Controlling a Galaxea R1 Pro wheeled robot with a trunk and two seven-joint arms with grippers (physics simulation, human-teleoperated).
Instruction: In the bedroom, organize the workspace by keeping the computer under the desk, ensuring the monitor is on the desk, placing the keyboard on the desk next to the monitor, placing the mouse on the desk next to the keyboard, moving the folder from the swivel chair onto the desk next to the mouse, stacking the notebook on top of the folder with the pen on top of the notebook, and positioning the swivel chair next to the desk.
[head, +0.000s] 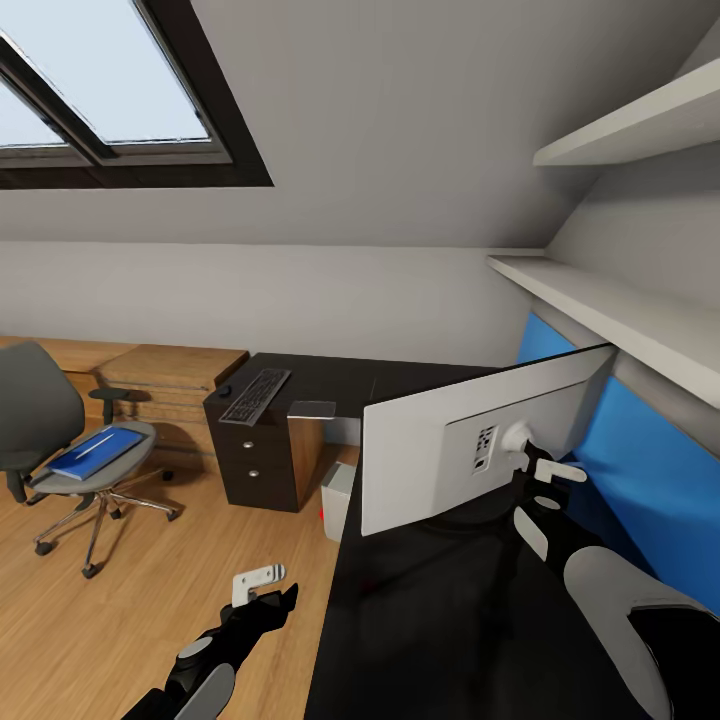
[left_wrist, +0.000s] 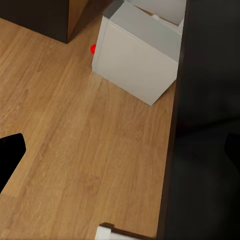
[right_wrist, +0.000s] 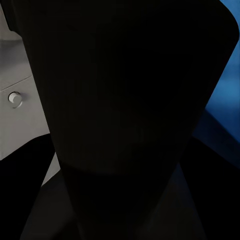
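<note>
**Monitor being set on the table**

Nearest, the left gripper (head: 268, 588) hangs over the wood floor beside the table (head: 420, 620) edge; its fingers look parted and it holds nothing. Just beyond it, low on the floor under the table edge, stands the computer (left_wrist: 132, 60) with its red light.

The right gripper (head: 545, 478) is at the stand behind the monitor (head: 440, 440), which rests on the table with its grey back toward the camera. Whether this gripper is clenched on the stand I cannot tell; the wrist view is too dark.

Farther from the left gripper, the keyboard (head: 255, 395) lies on the black cabinet (head: 255, 465), and well apart, the folder (head: 97, 452) lies on the chair (head: 60, 440) seat.

I judge the step in hand is placing the monitor. It probably needs turning so the screen faces the room, then the right gripper should let go and the keyboard be fetched.
</note>
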